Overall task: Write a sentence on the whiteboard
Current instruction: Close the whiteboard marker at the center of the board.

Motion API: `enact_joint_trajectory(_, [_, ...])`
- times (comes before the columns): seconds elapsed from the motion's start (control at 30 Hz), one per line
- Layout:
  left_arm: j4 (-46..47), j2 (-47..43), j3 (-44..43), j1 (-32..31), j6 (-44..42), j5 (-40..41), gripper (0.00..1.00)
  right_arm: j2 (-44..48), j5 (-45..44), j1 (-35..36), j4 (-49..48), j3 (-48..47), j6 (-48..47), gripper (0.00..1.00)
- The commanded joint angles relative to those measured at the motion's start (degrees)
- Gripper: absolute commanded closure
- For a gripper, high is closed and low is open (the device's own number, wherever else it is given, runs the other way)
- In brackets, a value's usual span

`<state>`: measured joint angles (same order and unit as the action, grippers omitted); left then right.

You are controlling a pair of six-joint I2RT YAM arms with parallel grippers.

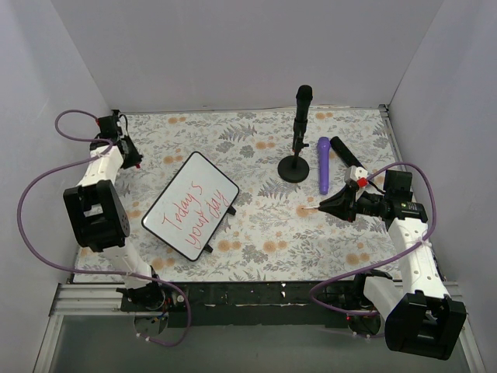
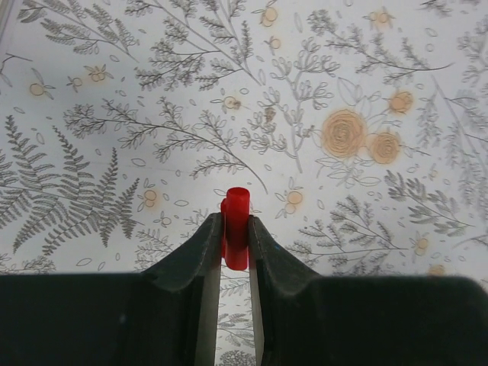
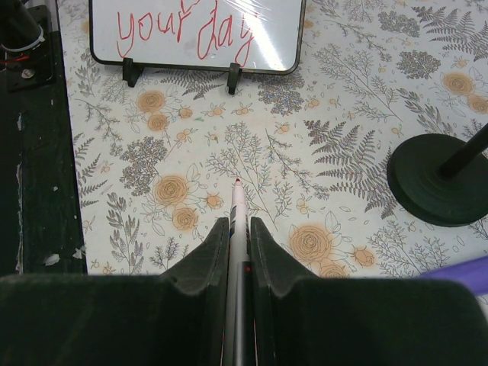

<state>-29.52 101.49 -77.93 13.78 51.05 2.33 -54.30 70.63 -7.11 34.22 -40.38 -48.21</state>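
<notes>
Left of centre in the overhead view, the whiteboard (image 1: 196,165) sits turned at an angle on the floral tablecloth (image 1: 264,233). One corner points toward the back wall, and its two small black feet show along the lower-right edge. Across it runs the sentence (image 1: 190,206), red cursive in two slanted lines reading "Today's your day". The right wrist view catches the second line at the top of its frame, the strokes clean.

As writing goes, the job looks finished: the phrase reads complete and neither arm is over the board. What seems left is tidying, most likely recapping the pen.

The right gripper (image 3: 239,223), at the right of the overhead frame and well apart from the board, is clenched on a marker (image 3: 237,200) whose bare red tip points toward the board. The left gripper (image 2: 235,219), in the upper left of the overhead view, pinches a small red cap (image 2: 237,200) between its jaws. Cap and pen are on opposite sides of the table, so they would have to be brought together.

The board is white with a thin black frame and rounded corners, and glare streaks cross its surface. A black stand (image 1: 293,167) and a purple object (image 1: 323,165) sit at upper right.
</notes>
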Motion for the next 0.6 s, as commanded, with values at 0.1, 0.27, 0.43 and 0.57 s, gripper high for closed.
enact_joint_trajectory(0.1, [0.4,-8.7,-0.5,0.1,2.8,-10.3,1.0,0.8,0.6,-0.2,0.0,-0.6,-0.3,0.99])
enact_joint_trajectory(0.27, [0.8,-13.1,-0.4,-0.3,5.6,-16.6,1.0,0.8,0.5,-0.2,-0.2,-0.6,-0.3,0.99])
enact_joint_trajectory(0.43, [2.1,-17.4,0.1,-4.6,6.9,-23.5,1.0,1.0,0.5,-0.2,-0.3,-0.5,-0.2,0.99])
enact_joint_trajectory(0.57, [3.8,-20.9,1.3,-11.9,6.3,-25.7,1.0,1.0,0.5,-0.1,-0.3,-0.5,-0.1,0.99])
